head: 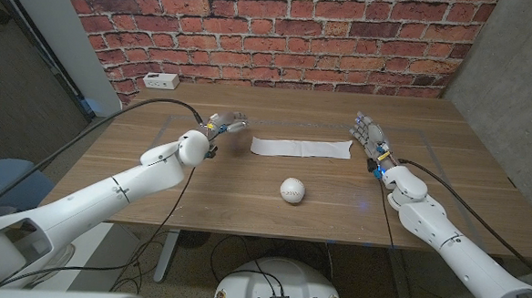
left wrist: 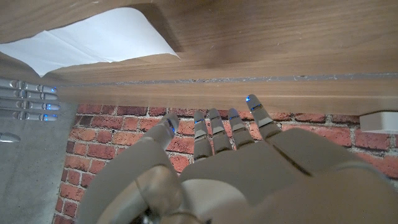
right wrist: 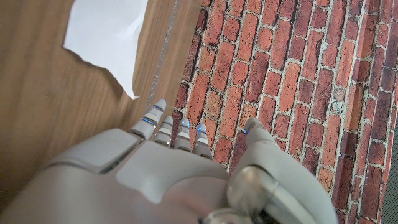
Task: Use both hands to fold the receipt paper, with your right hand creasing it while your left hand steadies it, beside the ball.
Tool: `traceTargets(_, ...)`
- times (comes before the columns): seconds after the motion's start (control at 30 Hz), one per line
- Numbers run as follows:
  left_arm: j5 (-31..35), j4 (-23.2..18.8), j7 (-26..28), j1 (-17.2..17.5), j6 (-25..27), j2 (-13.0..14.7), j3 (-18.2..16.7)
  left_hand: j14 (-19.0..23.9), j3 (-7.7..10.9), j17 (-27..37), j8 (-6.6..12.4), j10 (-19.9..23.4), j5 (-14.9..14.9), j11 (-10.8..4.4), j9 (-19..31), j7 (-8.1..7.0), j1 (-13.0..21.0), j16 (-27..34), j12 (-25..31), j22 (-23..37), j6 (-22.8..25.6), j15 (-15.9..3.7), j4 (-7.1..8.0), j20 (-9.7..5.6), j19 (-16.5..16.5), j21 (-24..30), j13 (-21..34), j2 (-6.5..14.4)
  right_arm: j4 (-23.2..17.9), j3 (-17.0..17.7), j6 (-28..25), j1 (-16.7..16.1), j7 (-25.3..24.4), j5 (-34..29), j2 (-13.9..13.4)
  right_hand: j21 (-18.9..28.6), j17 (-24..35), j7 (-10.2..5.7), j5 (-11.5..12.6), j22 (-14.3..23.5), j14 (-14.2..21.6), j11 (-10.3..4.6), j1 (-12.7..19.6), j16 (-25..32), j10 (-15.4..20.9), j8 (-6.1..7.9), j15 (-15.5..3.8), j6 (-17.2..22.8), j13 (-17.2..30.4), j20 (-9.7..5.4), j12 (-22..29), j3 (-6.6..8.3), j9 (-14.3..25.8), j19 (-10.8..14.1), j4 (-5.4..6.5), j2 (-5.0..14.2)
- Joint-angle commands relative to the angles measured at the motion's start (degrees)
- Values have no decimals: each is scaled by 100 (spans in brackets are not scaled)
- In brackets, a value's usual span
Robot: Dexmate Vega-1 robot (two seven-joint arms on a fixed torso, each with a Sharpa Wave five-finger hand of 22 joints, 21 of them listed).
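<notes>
Both hands, left hand [head: 228, 124] and right hand [head: 367, 134], wait empty with fingers spread flanking the unfolded receipt paper [head: 301, 148] mid-frame above the ball [head: 291, 190], so reaching in likely comes next

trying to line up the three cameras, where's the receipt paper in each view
Head view: receipt paper lies flat mid-table, between the two hands, beyond the ball.
Left wrist view: its white end is in the upper left corner, on the wood.
Right wrist view: its white end is at the top left, on the wood.
Shared landmark: the brick wall.
</notes>
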Motion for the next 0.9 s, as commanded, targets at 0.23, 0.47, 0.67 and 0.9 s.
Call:
traceTargets(0.23, 1671, -427, -457, -20, 401, -8, 386, 296, -29, 32, 53, 284, 13, -6, 32, -34, 291, 55, 40, 23, 316, -106, -310, -34, 163, 35, 45, -53, -306, 161, 114, -400, -82, 76, -155, 25, 33, -19, -43, 25, 50, 15, 49, 53, 103, 56, 37, 139, 34, 36, 41, 46, 13, 28, -40, -2)
traceTargets(0.47, 1967, -472, -906, -75, 387, -27, 445, 382, -156, 53, 72, 407, -1, 40, 33, -35, 301, 69, 49, 28, 508, -128, -367, -38, 187, 29, 54, -105, -416, 201, 123, -534, -143, 88, -190, 26, 37, -24, -60, 26, 89, 20, 56, 65, 155, 72, 44, 213, 36, 36, 52, 60, 15, 33, -45, 10)
traceTargets(0.67, 2135, -426, -1252, -136, 377, -91, 484, 535, -287, 66, 130, 670, 0, 78, 34, 81, 318, 104, 101, 33, 882, -146, -394, -30, 235, 29, 62, -75, -499, 251, 158, -653, -211, 92, -214, 30, 41, -23, -74, 26, 121, 35, 66, 74, 195, 76, 45, 255, 37, 41, 58, 75, 15, 43, -51, 20)
traceTargets(0.9, 2308, -321, -1669, -272, 360, -179, 564, 636, -375, 78, 132, 848, -3, 75, 33, 99, 296, 132, 138, 35, 1023, -146, -386, -31, 273, 33, 64, -79, -572, 294, 142, -745, -303, 112, -218, 34, 46, -26, -87, 26, 144, 30, 65, 81, 235, 74, 44, 278, 38, 41, 65, 81, 16, 54, -49, 26)
